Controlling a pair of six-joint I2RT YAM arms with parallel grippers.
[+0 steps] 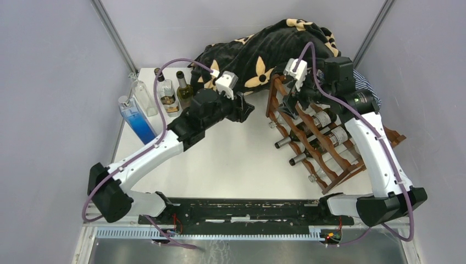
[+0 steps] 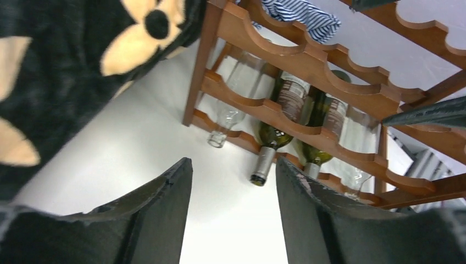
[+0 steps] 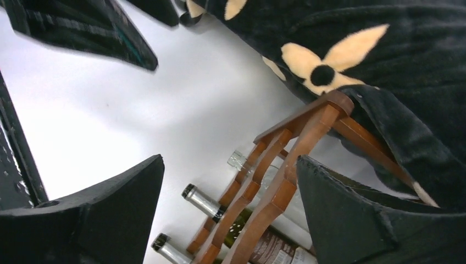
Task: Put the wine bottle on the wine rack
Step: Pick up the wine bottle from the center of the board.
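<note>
The wine rack [image 1: 324, 144] is reddish-brown wood with scalloped rails and stands at the right of the table. Several wine bottles lie in it, necks pointing left, among them a green one with a silver capsule [image 2: 267, 148] and a labelled one [image 1: 323, 118]. My right gripper [image 1: 289, 103] hovers at the rack's far top corner, open wide, with nothing between its fingers [image 3: 231, 159]; the rack's rails [image 3: 286, 181], bottles, the blanket and the table show behind them. My left gripper [image 1: 248, 110] is just left of the rack, open and empty [image 2: 233, 162], facing the rack [image 2: 286, 118].
Standing bottles cluster at the back left: a blue one [image 1: 137, 122], a clear one [image 1: 144, 96], a labelled one [image 1: 168, 97] and a dark green one [image 1: 184, 91]. A black blanket with beige flowers [image 1: 264, 49] is heaped behind the rack. Striped cloth [image 2: 299, 14] lies beyond it.
</note>
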